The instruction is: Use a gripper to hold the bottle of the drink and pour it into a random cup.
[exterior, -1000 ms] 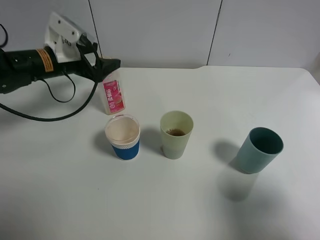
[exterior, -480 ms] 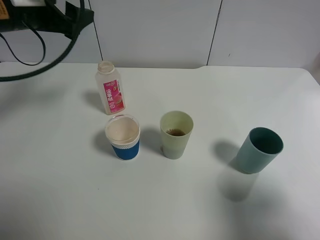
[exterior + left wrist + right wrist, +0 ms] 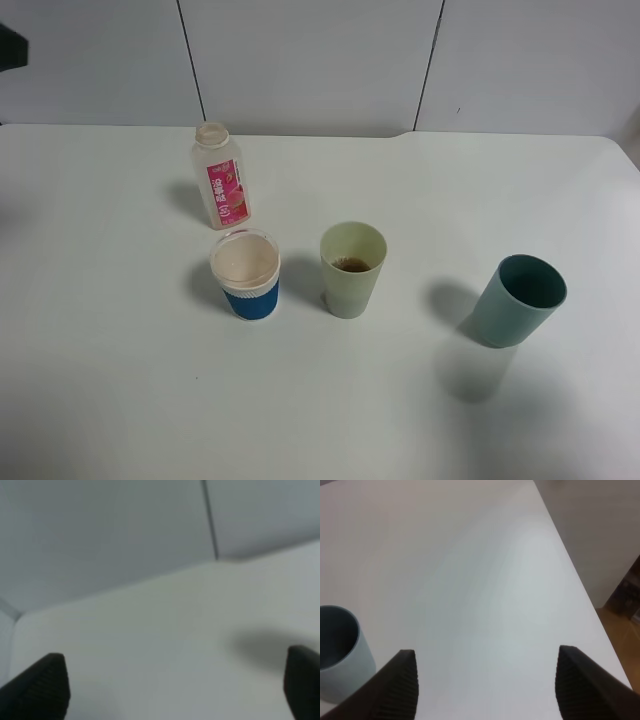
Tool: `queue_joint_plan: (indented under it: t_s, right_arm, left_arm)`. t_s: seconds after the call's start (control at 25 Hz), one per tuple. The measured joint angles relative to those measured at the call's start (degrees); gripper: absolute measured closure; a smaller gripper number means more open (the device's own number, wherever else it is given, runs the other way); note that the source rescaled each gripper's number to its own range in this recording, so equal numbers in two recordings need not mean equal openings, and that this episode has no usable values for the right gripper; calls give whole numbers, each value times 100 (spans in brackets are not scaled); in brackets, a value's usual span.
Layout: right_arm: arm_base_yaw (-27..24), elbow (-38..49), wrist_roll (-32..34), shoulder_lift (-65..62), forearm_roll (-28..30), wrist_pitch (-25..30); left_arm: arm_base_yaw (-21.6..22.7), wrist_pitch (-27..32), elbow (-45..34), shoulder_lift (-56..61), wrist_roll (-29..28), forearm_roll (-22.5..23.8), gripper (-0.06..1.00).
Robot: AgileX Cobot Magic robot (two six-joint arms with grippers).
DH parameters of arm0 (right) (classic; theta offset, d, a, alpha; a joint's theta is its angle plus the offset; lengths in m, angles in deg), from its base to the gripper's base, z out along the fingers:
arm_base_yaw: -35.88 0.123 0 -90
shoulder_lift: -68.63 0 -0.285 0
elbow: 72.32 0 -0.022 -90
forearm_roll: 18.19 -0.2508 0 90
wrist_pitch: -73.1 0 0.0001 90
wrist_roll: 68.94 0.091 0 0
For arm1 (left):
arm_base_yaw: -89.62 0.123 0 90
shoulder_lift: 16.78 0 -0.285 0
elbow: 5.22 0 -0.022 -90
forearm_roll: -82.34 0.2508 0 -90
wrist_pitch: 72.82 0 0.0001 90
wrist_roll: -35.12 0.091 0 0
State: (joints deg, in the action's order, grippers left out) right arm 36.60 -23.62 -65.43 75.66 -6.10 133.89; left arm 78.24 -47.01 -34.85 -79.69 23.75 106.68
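With the bottle [image 3: 220,176] upright behind the blue-sleeved cup [image 3: 246,274], the drink [image 3: 351,265] in the yellow-green cup [image 3: 352,268] beside it, and both left gripper [image 3: 170,685] and right gripper [image 3: 485,682] spread, holding nothing, retract clear of all cups.

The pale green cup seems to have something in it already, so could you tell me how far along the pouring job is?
Done, by the look of it: the pale green cup holds a little dark brown drink, and the bottle stands upright on the table, apart from the cups. In hand: nothing; both wrist views show open, empty jaws. Left: apparently nothing.
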Motion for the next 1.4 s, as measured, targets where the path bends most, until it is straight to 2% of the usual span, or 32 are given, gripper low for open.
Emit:
queue_joint_plan:
  t_s: [0.08,0.24,0.4,0.52,0.6,0.8,1.16,1.4]
  right_arm:
    - [0,0,0,0,0,0]
    - [0,0,0,0,0,0]
    - [0,0,0,0,0,0]
    - [0,0,0,0,0,0]
    - [0,0,0,0,0,0]
    - [0,0,0,0,0,0]
    - [0,0,0,0,0,0]
    - [0,0,0,0,0,0]
  left_arm:
    - [0,633,0,398,336,-384,17]
    - [0,1594,0,1369,538,-871,14]
    - [0,2658,0,2310,563,-944,-2]
    - [0,3365,0,2935,569,-944,-4]
    - [0,3630,0,3335,569,-944,-4]
    - [0,3928,0,4156,569,-1125,-5]
    - [0,4043,10,5399,729,-1504,-5]
    - [0,4268,-82,5547,992,-1899,-5]
